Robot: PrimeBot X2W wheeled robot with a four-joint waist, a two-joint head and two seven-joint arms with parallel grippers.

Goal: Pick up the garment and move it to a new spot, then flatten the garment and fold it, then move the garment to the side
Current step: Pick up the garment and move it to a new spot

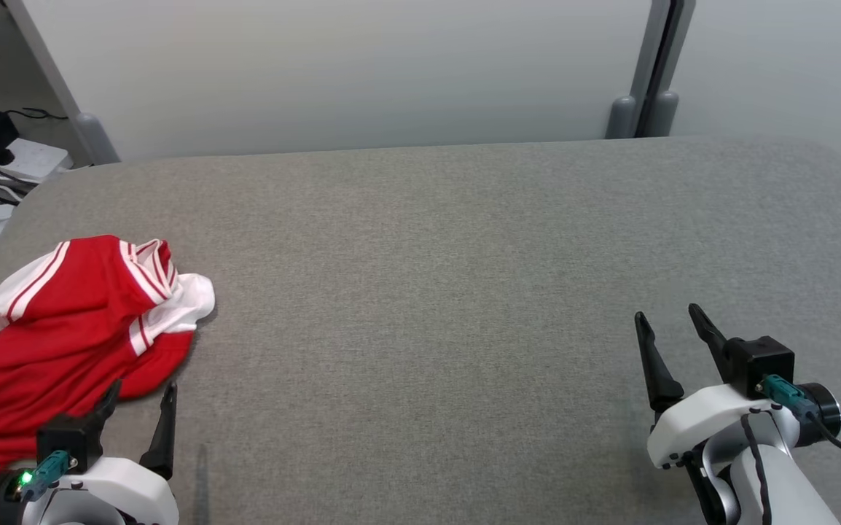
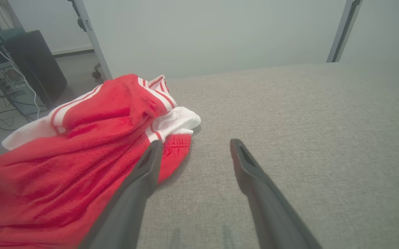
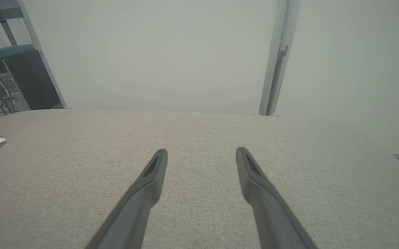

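Left gripper (image 1: 142,390): two long dark fingers spread wide, nothing between them. It sits low over the grey fabric-covered tabletop (image 1: 428,255). The crumpled red knit garment w/ white stripes and white panels (image 1: 49,343) lies just to its left and ahead. In the left wrist view the left finger overlaps the near edge of the red cloth, while the right finger is over bare grey fabric. Can't tell whether that left finger touches the cloth or hangs just above it. The garment is bunched, w/ a striped fold heaped up at the end farthest from the gripper and the rest running off past its left side.

Right gripper (image 1: 667,315): also wide open and empty, over bare tabletop. The garment is well apart from it, far off to its left; a scrap of red and white shows at the left edge of its wrist view.

Step in hand, as I read it, is the first one, the pickup, and there's no grip yet, so approx. nothing of the task is done.

The next move prob. calls for:
- shifting the left gripper left and fwd so both fingers straddle a raised fold
- dropping, closing on a good bunch of cloth, then lifting

Soft knit will sag and drag, so it needs height before it's carried to the open area on the gripper's right. The right gripper is likely needed later, for flattening and folding.
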